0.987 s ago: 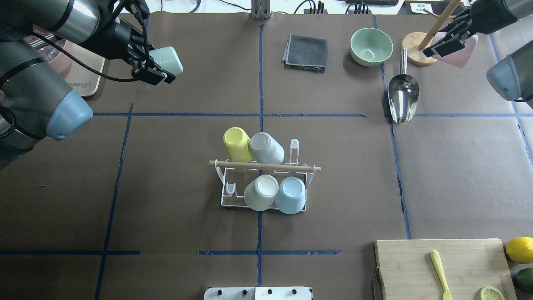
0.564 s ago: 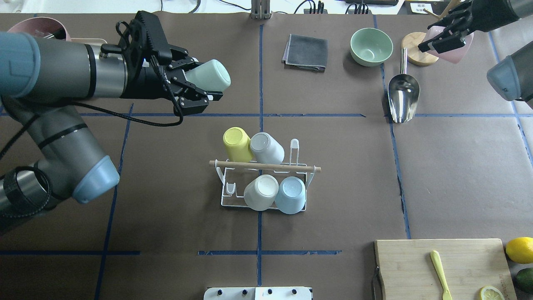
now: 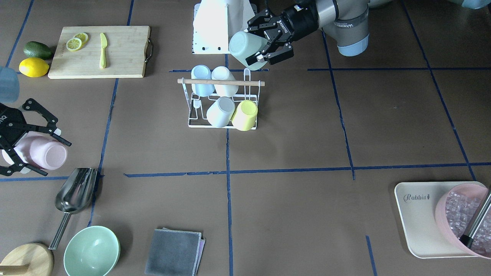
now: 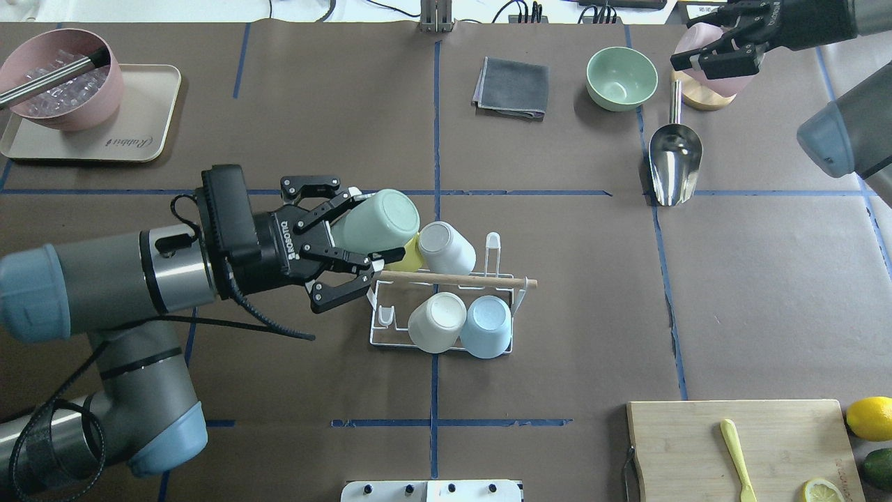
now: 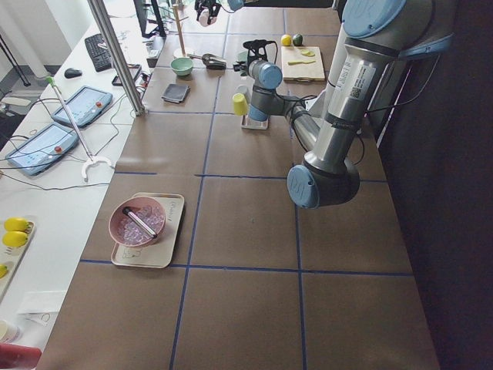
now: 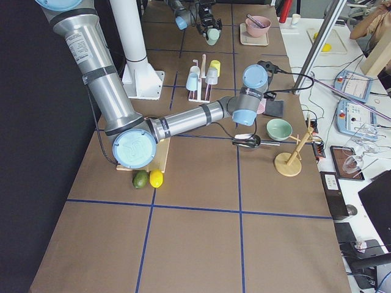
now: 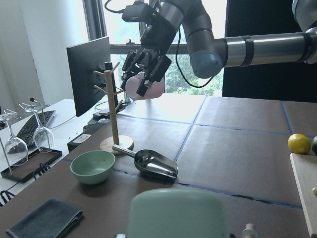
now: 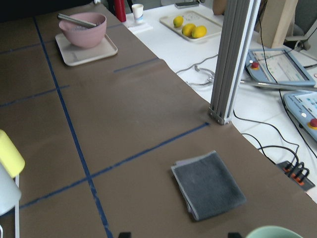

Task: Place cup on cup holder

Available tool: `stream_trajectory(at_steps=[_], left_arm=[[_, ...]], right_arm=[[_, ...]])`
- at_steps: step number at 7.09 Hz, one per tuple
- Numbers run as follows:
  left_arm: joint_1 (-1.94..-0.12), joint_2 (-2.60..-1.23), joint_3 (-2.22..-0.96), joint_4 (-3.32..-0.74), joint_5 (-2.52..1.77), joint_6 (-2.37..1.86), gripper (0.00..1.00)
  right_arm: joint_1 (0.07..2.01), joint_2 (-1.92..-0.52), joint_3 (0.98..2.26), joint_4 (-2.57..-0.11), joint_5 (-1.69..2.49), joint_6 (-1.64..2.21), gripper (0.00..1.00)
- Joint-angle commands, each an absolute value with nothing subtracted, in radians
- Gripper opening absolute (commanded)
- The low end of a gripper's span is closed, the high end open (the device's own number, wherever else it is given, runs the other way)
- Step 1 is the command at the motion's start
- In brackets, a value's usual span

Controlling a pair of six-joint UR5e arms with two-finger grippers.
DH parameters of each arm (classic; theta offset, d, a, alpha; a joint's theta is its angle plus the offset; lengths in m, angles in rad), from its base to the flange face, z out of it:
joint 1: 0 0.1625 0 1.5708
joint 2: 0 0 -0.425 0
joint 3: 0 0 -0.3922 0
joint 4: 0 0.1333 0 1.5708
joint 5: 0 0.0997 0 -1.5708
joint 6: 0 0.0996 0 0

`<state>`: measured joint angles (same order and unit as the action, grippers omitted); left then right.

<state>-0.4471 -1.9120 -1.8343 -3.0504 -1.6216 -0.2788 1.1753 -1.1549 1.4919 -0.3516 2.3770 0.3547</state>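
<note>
The cup holder point(image 4: 488, 280) is a white wire rack with a wooden rod, at the table's middle; it also shows in the front view point(image 3: 184, 81). Several cups sit upside down on it. My left gripper point(image 4: 366, 233) is shut on a pale green cup point(image 4: 376, 222), held on its side above the rack's far left corner, over the yellow cup point(image 4: 411, 259). In the front view this gripper point(image 3: 255, 44) holds the green cup point(image 3: 243, 46) just behind the rod. My right gripper point(image 4: 704, 59) is shut on a pink cup point(image 4: 728, 82) at the far right, by the wooden mug tree.
A green bowl point(image 4: 621, 78), a metal scoop point(image 4: 674, 164) and a grey cloth point(image 4: 512, 88) lie at the far side. A pink bowl of ice on a tray point(image 4: 139, 143) stands far left. A cutting board point(image 4: 697, 446) and a lemon point(image 4: 870, 417) are near right.
My left arm has swung from the far left corner to the rack with the green cup. My right gripper has moved a little left and farther with the pink cup.
</note>
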Motion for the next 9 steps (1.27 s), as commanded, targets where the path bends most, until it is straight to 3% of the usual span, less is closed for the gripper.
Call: stream_trajectory(at_steps=[1, 3, 9], left_arm=[[-0.379, -1.887, -1.781, -3.219, -1.571, -0.275, 0.02], [-0.371, -1.9, -1.698, -3.263, -1.571, -0.226, 0.03], [-0.331, -1.956, -1.612, -3.292, -1.525, -0.169, 0.05]], right_arm=[[1.096, -1.126, 1.508, -0.186, 2.228, 0.579, 0.0], [0.972, -1.121, 1.613, -0.152, 2.035, 0.727, 0.0], [0.731, -1.066, 1.592, -0.106, 1.616, 0.589, 0.0]])
